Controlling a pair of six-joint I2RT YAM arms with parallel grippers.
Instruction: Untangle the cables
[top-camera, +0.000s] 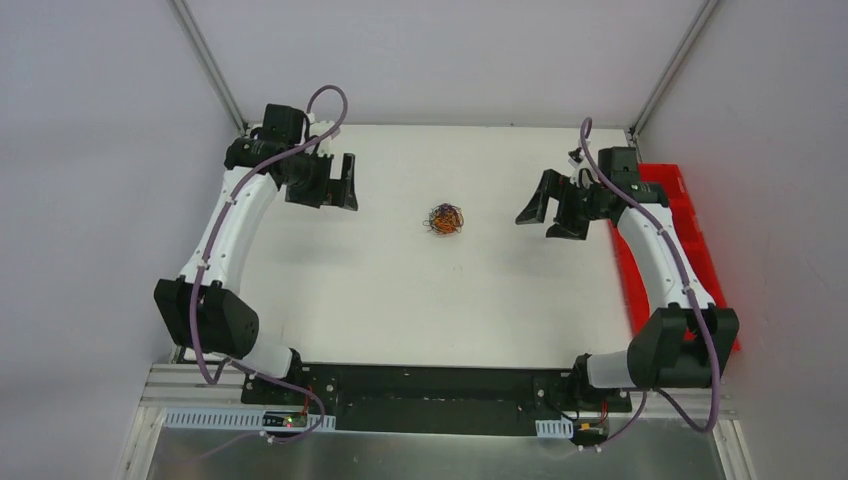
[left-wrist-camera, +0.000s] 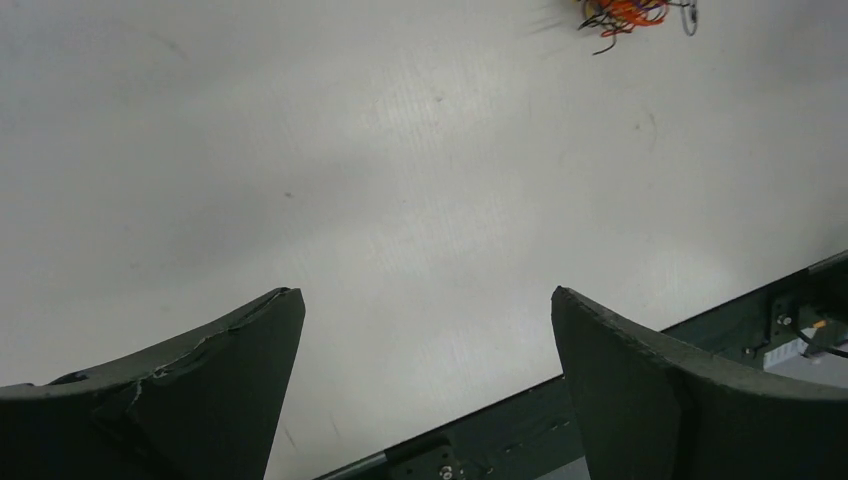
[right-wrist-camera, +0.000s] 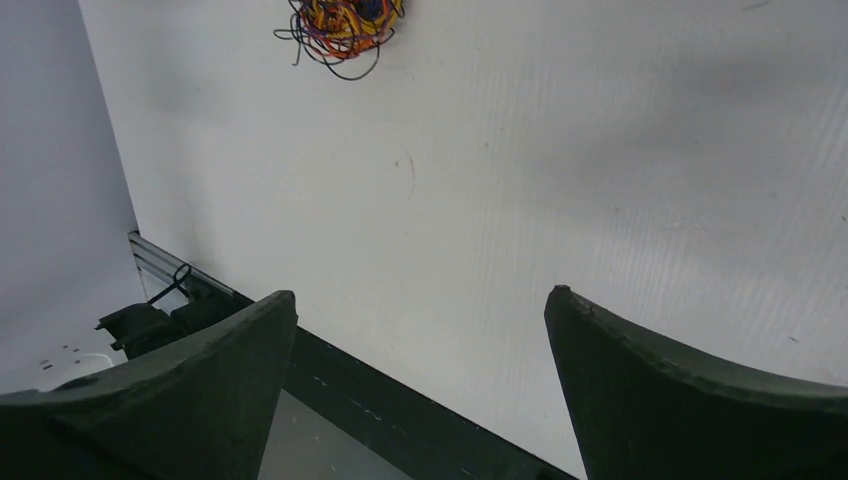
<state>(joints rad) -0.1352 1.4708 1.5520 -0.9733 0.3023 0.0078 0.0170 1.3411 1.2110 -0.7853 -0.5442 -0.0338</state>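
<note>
The cables (top-camera: 445, 218) lie balled together in a small orange, red, yellow and dark tangle at the middle of the white table (top-camera: 400, 300). The same cables (left-wrist-camera: 625, 14) show at the top edge of the left wrist view, and the cables (right-wrist-camera: 343, 24) sit at the top of the right wrist view. My left gripper (top-camera: 338, 185) hovers well to the left of the ball, open, nothing between its fingers (left-wrist-camera: 240, 370). On the other side my right gripper (top-camera: 547, 212) hangs open and empty too, apart from the tangle.
A red bin (top-camera: 690, 230) stands along the table's right edge beside the right arm. Grey walls enclose the table on the left, back and right. A black mounting rail (top-camera: 440, 385) runs along the near edge.
</note>
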